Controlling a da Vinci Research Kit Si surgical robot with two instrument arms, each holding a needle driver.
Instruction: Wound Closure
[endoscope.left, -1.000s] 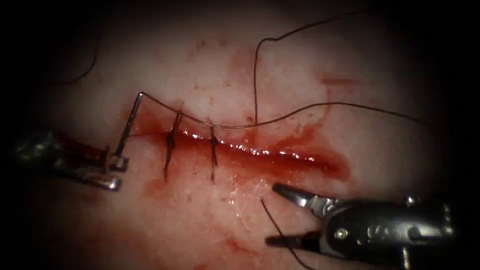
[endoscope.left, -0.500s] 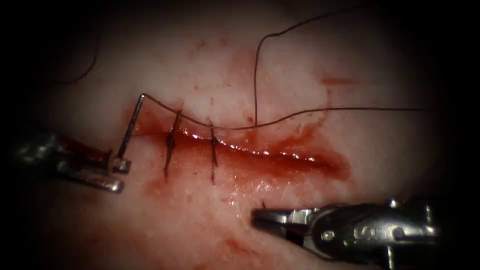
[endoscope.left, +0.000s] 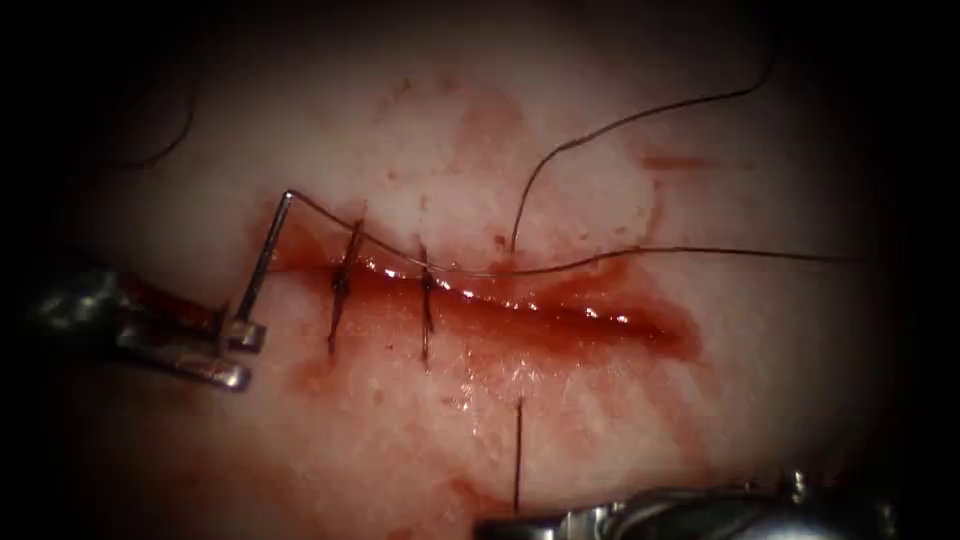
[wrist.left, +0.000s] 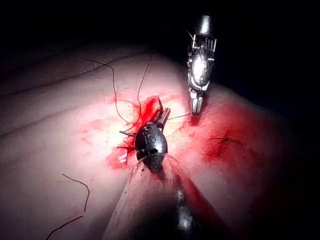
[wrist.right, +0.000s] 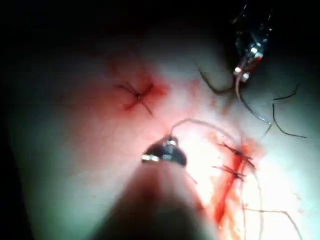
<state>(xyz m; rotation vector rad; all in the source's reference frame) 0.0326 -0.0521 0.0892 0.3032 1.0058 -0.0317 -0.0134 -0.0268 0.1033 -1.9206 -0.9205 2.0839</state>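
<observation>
On the tissue (endoscope.left: 600, 150) the cut (endoscope.left: 560, 315) runs left to right, with two stitches (endoscope.left: 340, 285) near its left end. My left tool (endoscope.left: 248, 355), left of the cut, is shut on the needle (endoscope.left: 265, 255) at its lower end. The needle stands up clear of the tissue, its thread end on top. From there the thread (endoscope.left: 700, 250) runs right along the cut. Below the cut, my right tool (endoscope.left: 500, 524) is shut on a short thread end (endoscope.left: 518, 450) that comes out of the tissue. Seen from the left wrist are the left tool (wrist.left: 162, 112) and the right tool (wrist.left: 195, 112).
Red fluid lies in the cut and smears the tissue around it. A second strand (endoscope.left: 620, 125) curves from the cut's middle toward the upper right. A loose piece of thread (endoscope.left: 170, 145) lies at the upper left. A dark crossed mark (wrist.right: 137, 95) sits on the tissue apart from the cut.
My right tool's jaws closed on the thread end below the cut and drew it downward. The strands above the cut have shifted and flattened. The left tool and needle barely moved.
</observation>
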